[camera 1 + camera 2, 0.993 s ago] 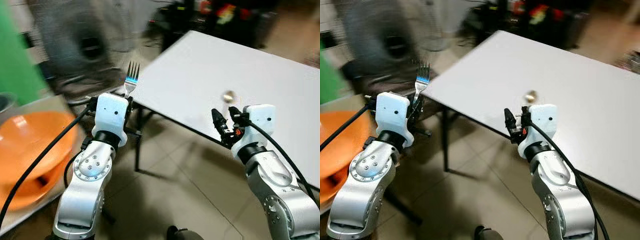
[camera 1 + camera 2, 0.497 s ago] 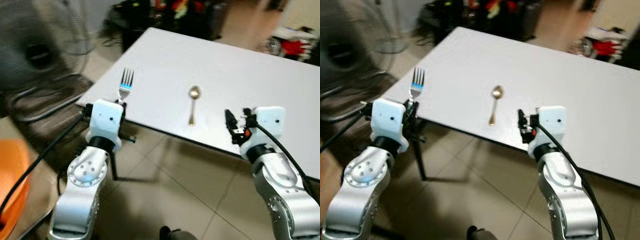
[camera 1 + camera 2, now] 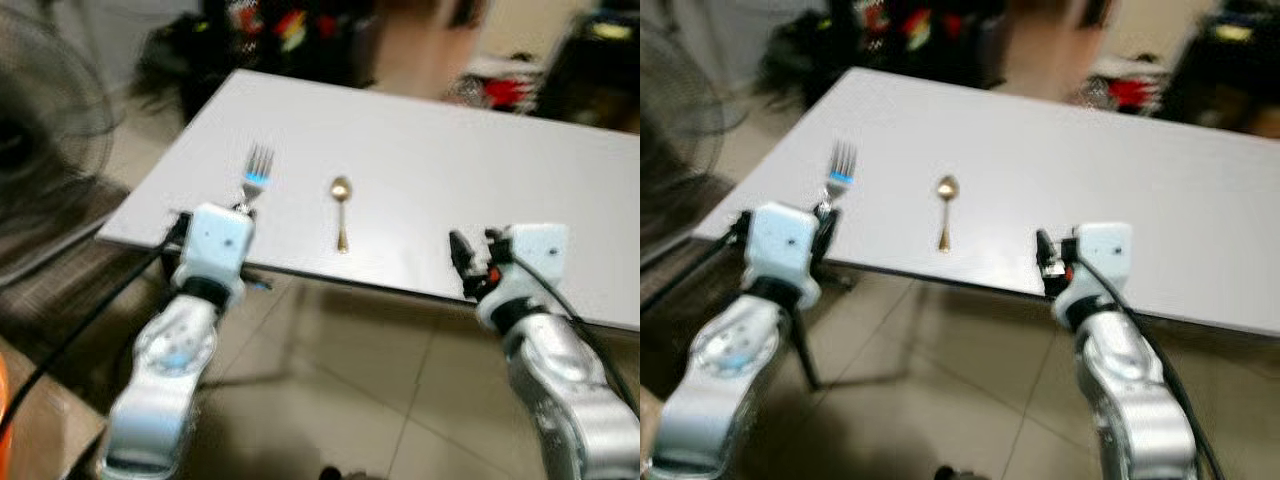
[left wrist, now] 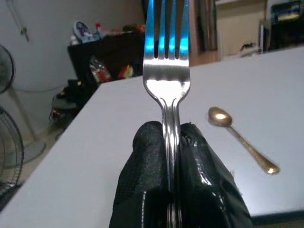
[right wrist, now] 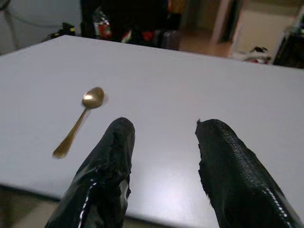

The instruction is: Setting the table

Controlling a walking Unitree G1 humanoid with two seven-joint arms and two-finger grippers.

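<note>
**Fork held upright at the table's near edge, spoon already laid**

The fork [image 4: 166, 90] stands upright, tines up, its handle pinched between the closed fingers of the left gripper [image 4: 173, 156]. It is held just at the near edge of the white table [image 3: 440, 150], close to the near left corner, and is not yet on the surface. A gold spoon [image 3: 341, 212] lies flat on the table a little in from the near edge, bowl pointing toward the far edge, just to the right of the fork.

The right gripper [image 5: 164, 161] hovers at the near edge further right, its two fingers spread apart with nothing between them.

A fan [image 3: 40, 150] stands on the floor off the table's left edge, and dark clutter sits beyond the far edge.

The head views are blurred, so judging where the edge lies is harder. The fork sits so close to the near edge and corner that a release here could leave it overhanging or send it to the floor. Tipping it down from upright could also swing the handle into the table edge, or let it slide in the narrow grip. Laying it too far right could knock the spoon.
</note>
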